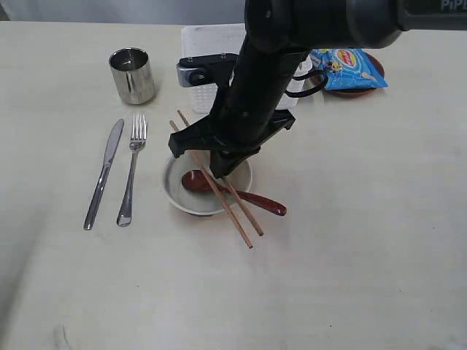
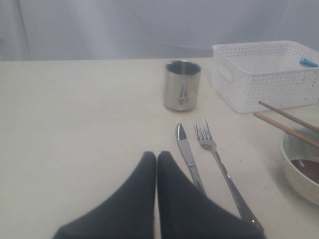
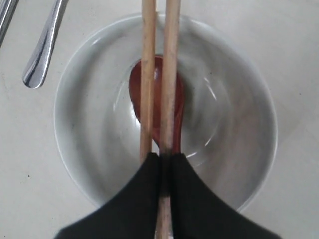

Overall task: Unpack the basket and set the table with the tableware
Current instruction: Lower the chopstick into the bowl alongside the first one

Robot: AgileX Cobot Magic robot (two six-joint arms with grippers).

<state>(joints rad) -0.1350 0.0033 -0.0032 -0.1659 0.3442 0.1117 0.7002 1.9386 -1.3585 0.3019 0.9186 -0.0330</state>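
cream table [image 1: 365, 255]; right wrist view alone: right jaws tight on chopsticks [image 3: 170, 74]; left jaws together, empty

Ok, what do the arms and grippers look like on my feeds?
The left gripper and right gripper both end in matte black fingers tapering to wedge-shaped tips. The right arm is black and tubular, with a grey wrist camera housing, a looped black cable and partial white lettering. The left arm itself is out of view.
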